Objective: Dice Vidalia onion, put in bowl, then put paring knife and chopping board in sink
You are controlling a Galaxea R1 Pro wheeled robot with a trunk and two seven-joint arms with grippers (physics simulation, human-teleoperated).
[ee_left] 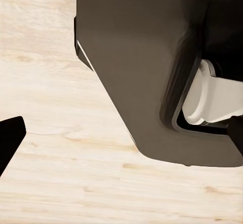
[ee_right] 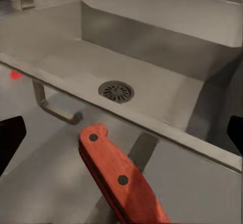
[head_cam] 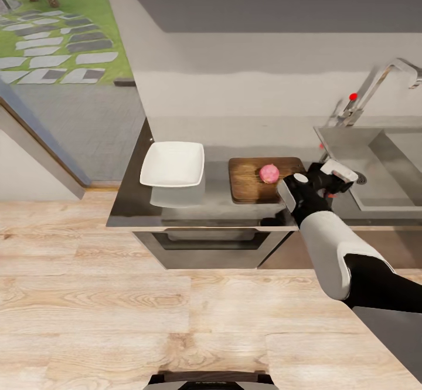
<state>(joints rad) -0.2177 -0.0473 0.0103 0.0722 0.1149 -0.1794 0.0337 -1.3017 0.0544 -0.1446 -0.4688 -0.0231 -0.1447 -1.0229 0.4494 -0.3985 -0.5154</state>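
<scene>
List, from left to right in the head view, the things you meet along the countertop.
bowl → chopping board → Vidalia onion, resting on the board's middle → right gripper → sink

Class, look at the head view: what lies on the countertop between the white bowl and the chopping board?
Nothing: in the head view, only bare dark countertop separates the bowl from the chopping board.

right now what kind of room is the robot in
A home kitchen, most likely: a steel sink with a chrome tap set in a dark countertop, a chopping board bearing an onion, and a built-in oven below.
</scene>
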